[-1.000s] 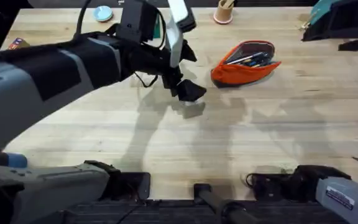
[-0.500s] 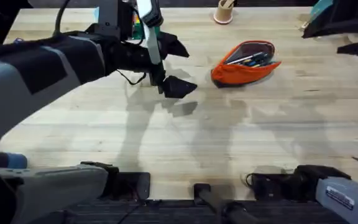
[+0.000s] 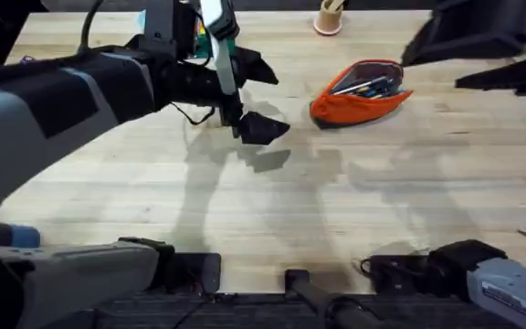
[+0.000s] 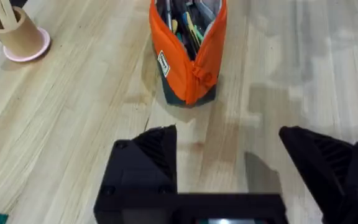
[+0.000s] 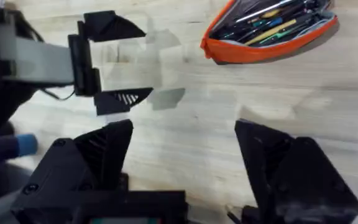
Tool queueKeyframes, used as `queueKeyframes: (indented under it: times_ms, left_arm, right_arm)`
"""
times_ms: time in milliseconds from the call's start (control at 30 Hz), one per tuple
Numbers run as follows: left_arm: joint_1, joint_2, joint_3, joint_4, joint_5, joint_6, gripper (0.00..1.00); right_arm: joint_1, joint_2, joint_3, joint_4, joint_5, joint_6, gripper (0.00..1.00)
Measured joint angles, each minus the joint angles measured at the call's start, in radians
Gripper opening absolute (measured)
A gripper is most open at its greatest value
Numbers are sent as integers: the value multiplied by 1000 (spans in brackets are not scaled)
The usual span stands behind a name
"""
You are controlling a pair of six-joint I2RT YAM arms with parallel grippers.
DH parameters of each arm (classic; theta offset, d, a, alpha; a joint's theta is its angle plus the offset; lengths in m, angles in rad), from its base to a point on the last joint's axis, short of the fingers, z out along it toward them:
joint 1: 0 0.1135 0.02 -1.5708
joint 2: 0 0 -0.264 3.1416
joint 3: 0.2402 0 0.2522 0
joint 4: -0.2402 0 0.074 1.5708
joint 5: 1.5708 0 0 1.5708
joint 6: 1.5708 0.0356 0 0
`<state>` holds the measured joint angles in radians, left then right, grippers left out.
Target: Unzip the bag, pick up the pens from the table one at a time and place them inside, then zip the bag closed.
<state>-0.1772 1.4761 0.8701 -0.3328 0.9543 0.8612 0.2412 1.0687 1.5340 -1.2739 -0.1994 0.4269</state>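
The orange-red bag lies on the table at the back right of centre, its top zipper open. Dark slim pens lie inside it among other coloured ones. In the left wrist view the bag is just ahead, its mouth gaping and the pens showing inside. My left gripper hovers open and empty, left of the bag and apart from it. My right gripper is open and empty, high above the table, looking down on the bag and the left gripper.
A tan cup with pale sticks stands on a pink coaster at the back edge, behind the bag, and shows in the left wrist view too. The right arm looms dark at the upper right. Bare wood spreads across the table's middle and front.
My left gripper drew back to the left, away from the bag, then held still. The right arm has swung in from the upper right toward the bag.
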Motion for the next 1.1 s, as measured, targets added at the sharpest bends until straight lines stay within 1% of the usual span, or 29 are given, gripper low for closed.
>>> queueKeyframes:
  times_ms: [200, 433, 567, 767, 1100]
  left_arm:
    - [0, 0, 0, 0, 0, 0, 995]
    - [0, 0, 0, 0, 0, 0, 995]
    - [0, 0, 0, 0, 0, 0, 995]
    - [0, 0, 0, 0, 0, 0, 995]
    - [0, 0, 0, 0, 0, 0, 995]
  right_arm:
    - [130, 0, -147, 129, 121, 147, 996]
    - [233, 0, -320, 335, 237, 266, 996]
    - [252, 0, -379, 398, 275, 307, 996]
    - [265, 19, -431, 433, 336, 345, 996]
    - [289, 68, -502, 548, 368, 375, 996]
